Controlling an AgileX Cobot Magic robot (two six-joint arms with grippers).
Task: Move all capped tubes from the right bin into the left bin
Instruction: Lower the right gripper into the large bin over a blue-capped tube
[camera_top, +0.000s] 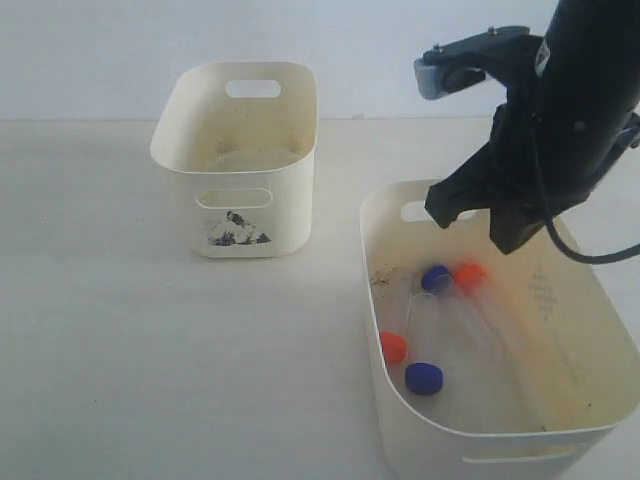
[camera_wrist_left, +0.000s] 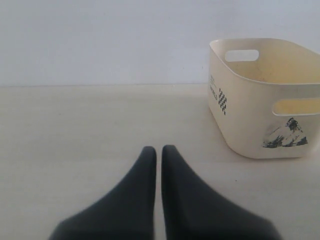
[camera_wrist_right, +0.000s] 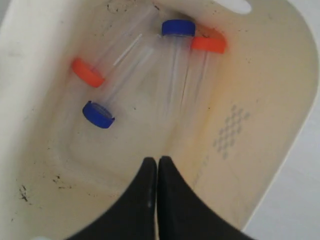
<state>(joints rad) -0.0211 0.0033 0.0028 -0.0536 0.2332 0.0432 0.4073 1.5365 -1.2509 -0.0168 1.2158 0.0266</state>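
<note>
Several capped tubes lie on the floor of the right bin (camera_top: 398, 425): a blue-capped tube (camera_top: 437, 278) beside an orange-capped tube (camera_top: 470, 275), another orange-capped one (camera_top: 393, 347) and another blue-capped one (camera_top: 424, 377). The right wrist view shows the same blue cap (camera_wrist_right: 178, 28), orange cap (camera_wrist_right: 208, 44), orange cap (camera_wrist_right: 87, 72) and blue cap (camera_wrist_right: 98, 114). My right gripper (camera_top: 478, 222) (camera_wrist_right: 157, 160) hangs shut and empty above the right bin (camera_wrist_right: 20, 100), clear of the tubes. The left bin (camera_top: 250, 215) (camera_wrist_left: 245, 120), with its mountain sticker, stands to the left. My left gripper (camera_wrist_left: 159, 148) is shut and empty over the table.
Dirt specks (camera_wrist_right: 22, 192) lie on the right bin's floor and a dot pattern (camera_wrist_right: 230, 130) marks its wall. The right arm's black body (camera_top: 580, 90) and cable (camera_top: 600, 255) hang over the bin's far right side. Pale tabletop (camera_top: 120, 320) stretches between and before the bins.
</note>
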